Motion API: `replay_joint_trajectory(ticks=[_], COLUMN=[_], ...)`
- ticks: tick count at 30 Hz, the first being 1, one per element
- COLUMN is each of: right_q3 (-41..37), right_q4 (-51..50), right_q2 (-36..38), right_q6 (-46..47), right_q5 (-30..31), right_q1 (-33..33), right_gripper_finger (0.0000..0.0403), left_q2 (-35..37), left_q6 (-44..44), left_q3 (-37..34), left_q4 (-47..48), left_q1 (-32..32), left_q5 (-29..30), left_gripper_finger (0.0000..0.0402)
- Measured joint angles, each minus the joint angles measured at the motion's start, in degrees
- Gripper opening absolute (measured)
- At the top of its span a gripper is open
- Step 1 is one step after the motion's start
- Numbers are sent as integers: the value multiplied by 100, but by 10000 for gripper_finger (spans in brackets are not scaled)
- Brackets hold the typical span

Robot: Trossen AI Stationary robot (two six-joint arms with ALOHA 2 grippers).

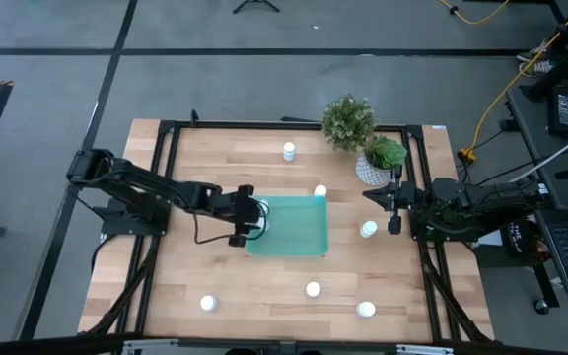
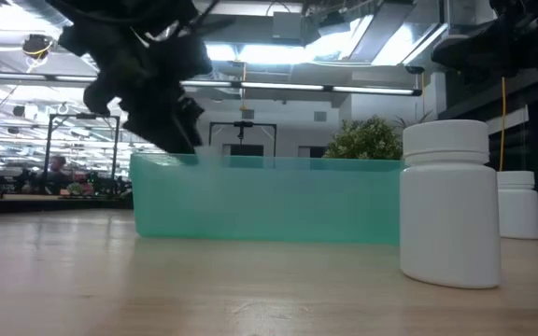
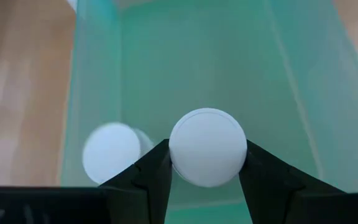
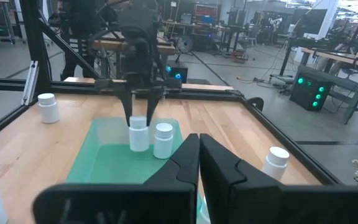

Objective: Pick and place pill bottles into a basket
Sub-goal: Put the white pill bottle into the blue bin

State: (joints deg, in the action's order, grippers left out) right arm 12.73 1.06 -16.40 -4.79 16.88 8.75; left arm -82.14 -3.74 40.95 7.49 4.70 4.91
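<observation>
Currently the left gripper (image 3: 207, 171) holds one pill bottle (image 3: 207, 147) by its cap, fingers closed snugly on either side, bottle upright with its long axis vertical. In the right wrist view the same bottle (image 4: 138, 134) hangs from the left arm over the basket (image 4: 104, 155), at the end of the tray nearest that arm. A second bottle (image 4: 163, 139) already stands inside the tray just beside it, so the lowering path runs straight down with a neighbour close on one side (the clearance looks small; cannot tell whether the two touch).

The right gripper (image 4: 199, 163) waits above the table's right edge, its fingers pressed together on nothing, with a loose bottle (image 1: 368, 229) near it.

Count from the high view: six bottles on the bare wood, at (image 1: 289, 151), (image 1: 320, 191), (image 1: 368, 229), (image 1: 313, 289), (image 1: 366, 309) and (image 1: 208, 304); plus two at the tray, eight in all. One basket (image 1: 299, 232). Two potted plants, (image 1: 348, 120) and (image 1: 383, 158), at the far right corner.

Judgement: placement of the second bottle in progress; the right arm is nearer to about half of the remainder.
</observation>
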Motion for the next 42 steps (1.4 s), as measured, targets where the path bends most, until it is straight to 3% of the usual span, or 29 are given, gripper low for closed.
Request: replay_joint_trajectory(ticks=[11,17,35,42], right_q3=[0,0,0,0], right_q4=[-7,-9,-9,-11], right_q2=[0,0,0,0], right_q6=[1,1,2,3], right_q5=[0,0,0,0], right_q1=[0,2,1,0], right_gripper_finger=[16,16,16,16], left_q2=[-163,-163,-163,-163], left_q6=[92,64,297,298], left_q3=[0,0,0,0], left_q4=[-4,-3,-3,-3], left_q1=[-43,-19,14,12], left_q5=[-80,-554,-601,-601], left_gripper_finger=[154,154,157,176])
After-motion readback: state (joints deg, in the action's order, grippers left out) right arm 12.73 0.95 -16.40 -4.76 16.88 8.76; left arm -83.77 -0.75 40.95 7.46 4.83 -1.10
